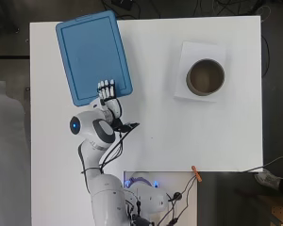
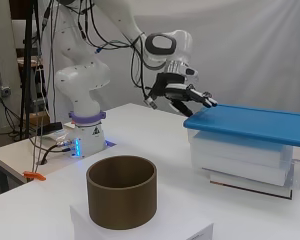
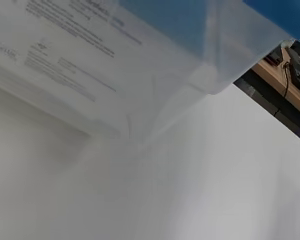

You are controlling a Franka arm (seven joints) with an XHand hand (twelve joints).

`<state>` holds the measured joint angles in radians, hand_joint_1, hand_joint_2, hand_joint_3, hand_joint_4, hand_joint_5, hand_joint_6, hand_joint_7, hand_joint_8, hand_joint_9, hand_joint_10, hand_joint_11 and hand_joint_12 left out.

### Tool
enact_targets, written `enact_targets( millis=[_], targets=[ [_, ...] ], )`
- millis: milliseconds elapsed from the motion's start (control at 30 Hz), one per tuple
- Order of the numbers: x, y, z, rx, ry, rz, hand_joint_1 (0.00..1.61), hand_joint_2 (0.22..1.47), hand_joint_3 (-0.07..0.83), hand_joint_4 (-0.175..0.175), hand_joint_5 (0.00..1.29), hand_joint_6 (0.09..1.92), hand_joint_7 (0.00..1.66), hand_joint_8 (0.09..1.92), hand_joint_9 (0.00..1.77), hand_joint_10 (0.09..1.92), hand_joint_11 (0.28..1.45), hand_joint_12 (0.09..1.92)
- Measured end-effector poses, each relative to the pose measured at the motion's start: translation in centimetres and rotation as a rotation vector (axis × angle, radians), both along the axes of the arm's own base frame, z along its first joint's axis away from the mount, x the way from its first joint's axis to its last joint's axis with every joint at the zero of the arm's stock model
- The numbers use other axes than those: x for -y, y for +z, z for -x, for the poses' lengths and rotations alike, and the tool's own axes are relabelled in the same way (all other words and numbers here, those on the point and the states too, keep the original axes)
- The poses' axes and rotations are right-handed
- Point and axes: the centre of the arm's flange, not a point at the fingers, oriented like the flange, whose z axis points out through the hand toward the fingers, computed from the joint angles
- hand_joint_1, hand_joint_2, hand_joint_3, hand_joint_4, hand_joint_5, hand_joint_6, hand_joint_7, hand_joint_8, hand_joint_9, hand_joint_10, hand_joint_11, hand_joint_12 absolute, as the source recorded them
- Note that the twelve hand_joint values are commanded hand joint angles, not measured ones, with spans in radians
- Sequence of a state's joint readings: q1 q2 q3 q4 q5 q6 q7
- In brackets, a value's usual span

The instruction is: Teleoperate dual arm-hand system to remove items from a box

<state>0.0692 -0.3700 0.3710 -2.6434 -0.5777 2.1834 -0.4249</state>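
Note:
A clear plastic box [image 2: 245, 157] with a blue lid [image 1: 92, 54] stands at the table's far left in the overhead view, lid on. White items [image 2: 240, 150] show through its wall in the side view. My hand [image 1: 107, 94] hovers at the lid's near edge, fingers straight and stretched over the rim, holding nothing. From the side, the hand [image 2: 187, 92] sits level with the lid's [image 2: 250, 122] corner; whether it touches, I cannot tell. The wrist view is filled by the box's clear wall [image 3: 115, 65] and white table.
A brown cardboard cylinder [image 1: 205, 76], open at the top, stands on a white box [image 1: 186, 54] at the table's right. In the side view the cylinder [image 2: 121, 197] is near the camera. Cables trail at the arm's base by the near edge.

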Motion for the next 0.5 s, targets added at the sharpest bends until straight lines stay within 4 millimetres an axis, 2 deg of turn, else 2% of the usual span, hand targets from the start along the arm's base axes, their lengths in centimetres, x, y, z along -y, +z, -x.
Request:
enact_targets(
  millis=[133,300,367,400,433,467,500],
  targets=[
    [0.5,0.2,-1.4,-0.038,-0.004,0.006,0.09,0.98,-0.011,-0.046,0.09,0.09,0.10,0.09,0.22,0.09,0.38,0.09],
    [1.1,-0.6,-4.1,-0.130,0.003,0.086,0.08,0.97,-0.003,-0.032,0.10,0.09,0.10,0.09,0.22,0.09,0.39,0.09],
    [1.4,-0.6,-4.2,-0.137,0.003,0.102,0.08,0.97,-0.002,-0.032,0.10,0.09,0.10,0.09,0.22,0.09,0.39,0.09],
    [1.4,-0.6,-4.2,-0.138,0.003,0.103,0.19,1.08,0.007,0.043,0.34,0.69,0.44,0.70,0.60,0.69,0.64,0.60],
    [1.4,-0.6,-4.2,-0.137,0.003,0.103,0.25,1.16,0.009,0.103,0.51,1.25,0.68,1.26,0.85,1.24,0.78,1.13],
    [1.1,-0.2,-4.2,-0.135,0.009,0.102,0.25,1.21,0.008,0.139,0.57,1.58,0.75,1.59,0.91,1.56,0.76,1.41],
    [0.9,0.4,-4.1,-0.142,0.018,0.091,0.26,1.25,0.005,0.130,0.55,1.39,0.72,1.46,0.85,1.42,0.66,1.22]
  ],
)
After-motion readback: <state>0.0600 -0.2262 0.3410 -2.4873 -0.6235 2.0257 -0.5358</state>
